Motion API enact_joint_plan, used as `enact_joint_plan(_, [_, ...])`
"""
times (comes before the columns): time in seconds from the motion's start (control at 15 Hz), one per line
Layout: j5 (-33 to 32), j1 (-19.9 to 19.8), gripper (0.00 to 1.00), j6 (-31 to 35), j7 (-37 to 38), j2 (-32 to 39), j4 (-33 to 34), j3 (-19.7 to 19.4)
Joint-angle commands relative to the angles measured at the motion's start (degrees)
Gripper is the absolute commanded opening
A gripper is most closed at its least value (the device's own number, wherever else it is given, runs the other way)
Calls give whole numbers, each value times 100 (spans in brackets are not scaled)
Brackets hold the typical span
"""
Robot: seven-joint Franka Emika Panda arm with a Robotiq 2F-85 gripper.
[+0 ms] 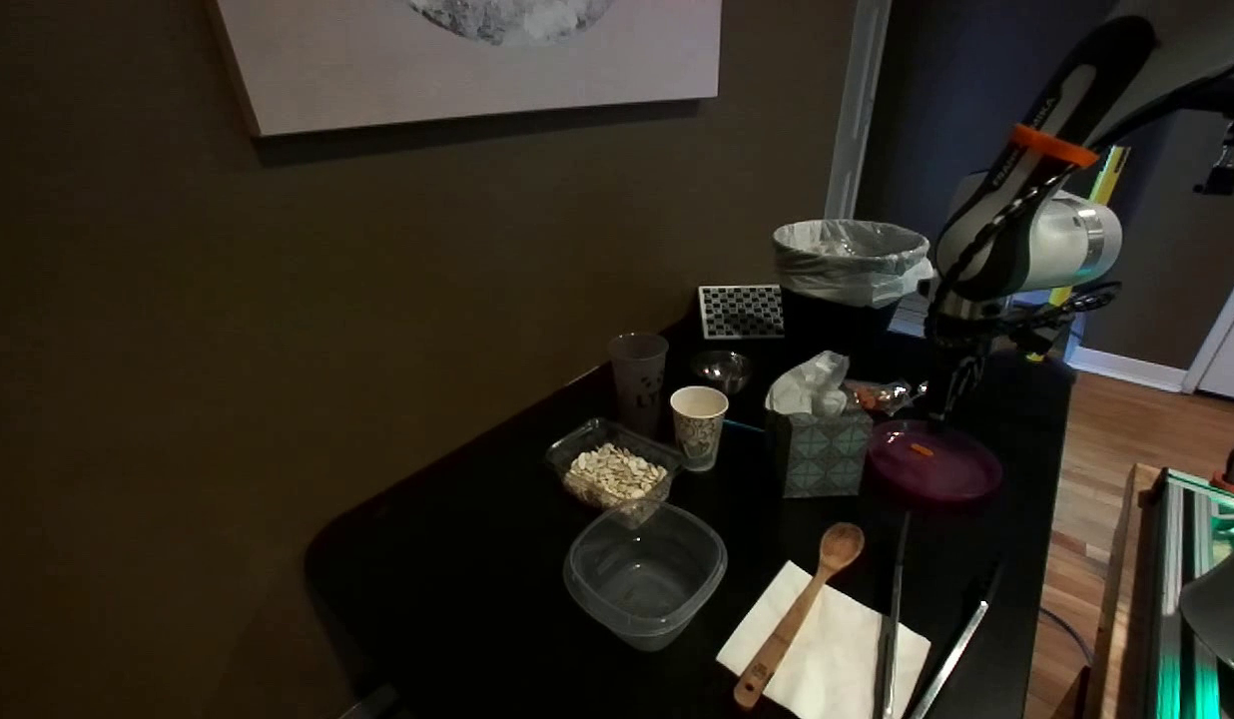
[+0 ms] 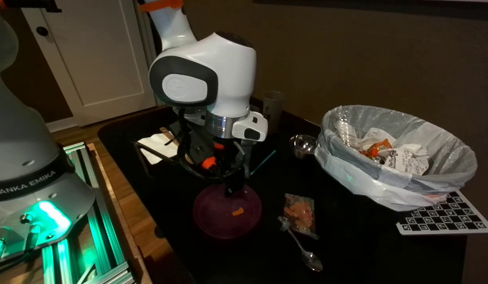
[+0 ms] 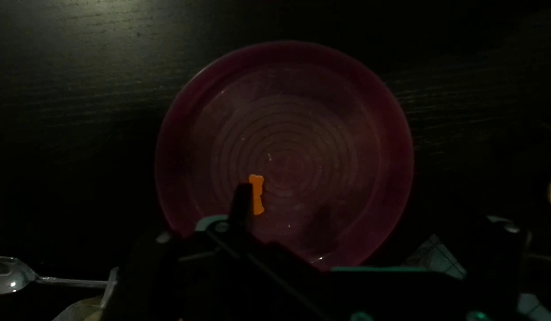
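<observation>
While the spread, empty hand (image 2: pixel 234 186) hangs over the plate (image 3: pixel 393 133), the orange piece (image 3: pixel 257 195) lies on it, beside one fingertip (image 3: pixel 243 199) in the wrist view, long axis running up that view.

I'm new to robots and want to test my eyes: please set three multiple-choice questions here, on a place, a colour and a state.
1. Where does the wooden spoon lie?
A) Inside the paper cup
B) Across the white napkin
C) Under the tissue box

2. What colour is the small piece on the round plate?
A) Green
B) Blue
C) Orange

3. How does the bag-lined bin stand?
A) Lidless, with rubbish inside
B) Tipped over
C) Lidded

1 B, an exterior view shows it lying there; 2 C, bright orange in the wrist view; 3 A, rubbish shows past its uncovered rim.
</observation>
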Motion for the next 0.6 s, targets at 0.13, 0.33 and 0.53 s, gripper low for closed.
enact_joint_plan(0.13, [-282,14,100,1002,222,712,-1,-135])
enact_joint_plan(0.33, [-34,-129,100,1300,51,991,-5,-19])
enact_joint_plan(0.53, [69,-239,100,1529,38,1208,-5,68])
